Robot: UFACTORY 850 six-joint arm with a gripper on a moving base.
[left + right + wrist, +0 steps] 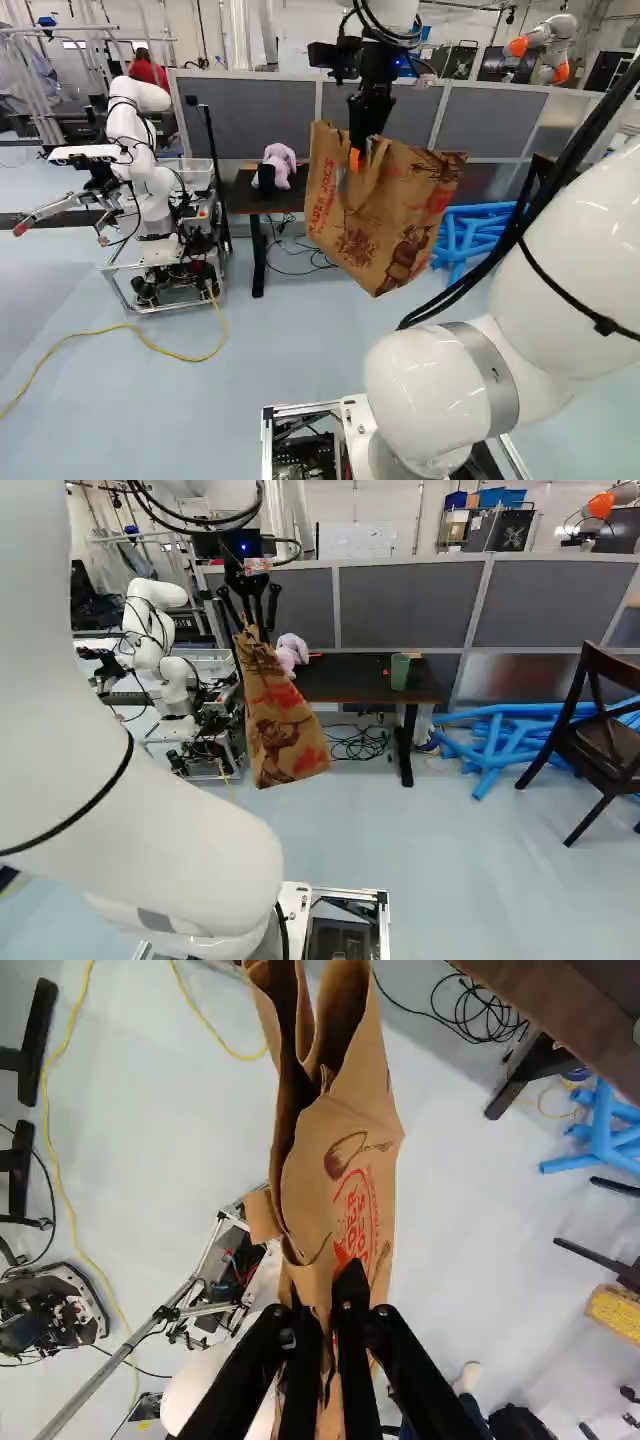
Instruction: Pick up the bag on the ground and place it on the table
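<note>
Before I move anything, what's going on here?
The robot arm has a brown shopping bag pinched near its top in the end effector. The bag hangs in the air, off the floor, and is not yet set down on the dark table. A pink plush toy and a green cup are on that table.

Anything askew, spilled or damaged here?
The bag hangs tilted from the gripper, one bottom corner lowest. Black cables lie tangled on the floor by the table, a possible snag. I see no spill or damage.
</note>
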